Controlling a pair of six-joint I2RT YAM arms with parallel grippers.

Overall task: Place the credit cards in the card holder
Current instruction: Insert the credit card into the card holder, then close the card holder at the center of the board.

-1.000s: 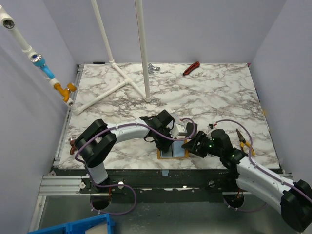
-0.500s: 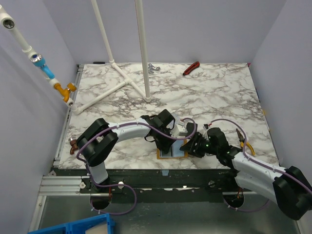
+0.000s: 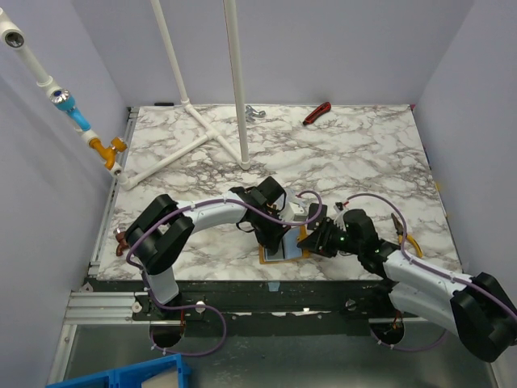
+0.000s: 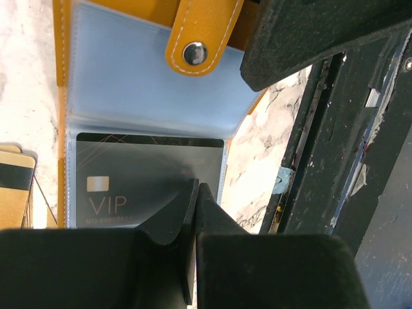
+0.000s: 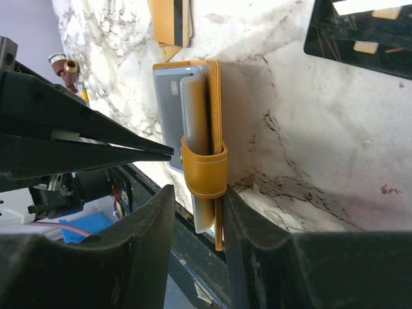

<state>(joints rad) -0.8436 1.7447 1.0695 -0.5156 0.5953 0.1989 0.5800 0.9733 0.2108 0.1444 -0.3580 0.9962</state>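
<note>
- My left gripper (image 4: 195, 193) has its fingers pressed together with nothing between them, tips resting over the dark card marked VIP (image 4: 149, 183)
- That VIP card sits inside a clear sleeve of the card holder (image 4: 138, 84), which lies open on the marble table (image 3: 347, 162) near its front edge
- My right gripper (image 5: 198, 196) stands partly open, its two fingers either side of the holder's tan strap (image 5: 204, 168); I cannot tell whether they touch it
- A pale grey sleeve of the holder stands behind the strap
- A gold-tan card with a dark stripe (image 5: 171, 19) lies on the table just beyond the holder
- Another dark card (image 5: 360, 32) lies on the marble, well apart from the holder
</note>
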